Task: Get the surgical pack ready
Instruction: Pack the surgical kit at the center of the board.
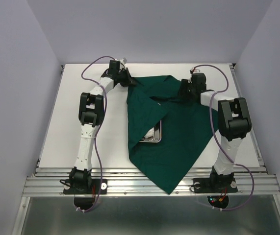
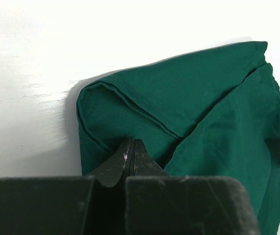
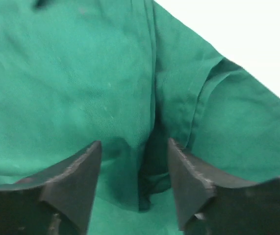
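- From above: shows the green drape [image 1: 179,142] spread on the white table [image 1: 71,107] and folded over the steel tray [image 1: 155,138], with just a bit of tray peeking out. Puts the left gripper [image 1: 125,81] at the drape corner far behind the tray and a little to its left. Puts the right gripper [image 1: 185,90] behind the tray and to its right, on the cloth.
- From the left wrist: shows the left gripper [image 2: 131,147] with jaws pressed together, pinching a folded edge of the drape [image 2: 203,112]. No tray in sight here.
- From the right wrist: shows the right gripper [image 3: 134,147] with jaws apart, holding nothing, low over a crease in the drape [image 3: 71,73].
- About the cloth: looks soft, light and floppy, so it will likely bend anywhere and keep no shape. Probably best to pinch a corner or a hemmed edge, well away from the tray. Better to pull slowly, so as not to drag the hard, shiny tray along.
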Available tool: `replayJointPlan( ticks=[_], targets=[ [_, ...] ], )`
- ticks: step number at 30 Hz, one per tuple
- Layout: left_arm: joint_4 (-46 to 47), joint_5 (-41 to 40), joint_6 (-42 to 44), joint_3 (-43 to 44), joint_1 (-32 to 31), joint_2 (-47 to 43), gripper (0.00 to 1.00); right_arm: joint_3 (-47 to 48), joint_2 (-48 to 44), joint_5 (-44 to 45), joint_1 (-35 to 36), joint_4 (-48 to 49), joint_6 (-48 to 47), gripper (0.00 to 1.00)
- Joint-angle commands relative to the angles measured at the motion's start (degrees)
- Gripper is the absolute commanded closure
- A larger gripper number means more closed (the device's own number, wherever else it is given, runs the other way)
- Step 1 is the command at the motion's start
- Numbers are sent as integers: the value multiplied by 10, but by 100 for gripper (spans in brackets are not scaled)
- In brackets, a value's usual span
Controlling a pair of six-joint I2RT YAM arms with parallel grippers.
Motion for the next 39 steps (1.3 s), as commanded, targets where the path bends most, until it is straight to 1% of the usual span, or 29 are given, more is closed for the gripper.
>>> replayJointPlan(
  ticks=[1,3,5,7,8,9,10,11,12,13,14,16,17,20,25,29,34,37,39],
  targets=[
    [-12,6,3,2,0,-59,100,63,-46,20,-5,-3,31,31],
    [-12,6,3,2,0,-62,100,108,-35,0,-5,-4,63,30],
    [-12,7,2,8,-1,-60,100,142,-2,-14,9,-8,90,31],
    [-14,11,1,16,-1,-57,100,212,34,-18,22,-21,98,34],
    [-15,12,1,18,-2,-54,100,243,76,-18,35,-44,102,34],
    [-19,13,2,21,-2,-52,100,304,99,-18,35,-64,109,34],
    [-19,13,2,22,-2,-50,100,332,122,-21,40,-86,118,36],
    [-20,14,2,22,-2,-50,100,359,165,-27,40,-95,144,37],
    [-21,14,3,20,-2,-50,100,384,183,-29,40,-102,152,37],
    [-23,14,5,20,-2,-50,100,429,201,-26,40,-111,161,38],
    [-26,14,6,20,-2,-50,100,447,229,-30,40,-124,175,38],
    [-27,12,10,18,-2,-50,100,476,253,-33,40,-131,188,38],
    [-28,12,10,19,-2,-49,100,507,265,-45,40,-140,198,38],
    [-27,14,10,20,-2,-45,100,556,307,-68,40,-157,215,37],
    [-27,19,9,22,-2,-41,100,572,339,-78,40,-163,235,35],
    [-27,21,10,22,-2,-40,100,574,358,-94,40,-148,251,36],
    [-26,22,10,24,-2,-37,100,607,387,-126,40,-137,269,39],
    [-26,22,10,25,-2,-36,100,610,393,-136,45,-131,273,40],
    [-26,23,10,26,-2,-35,100,602,394,-150,45,-109,284,44]
  ],
)
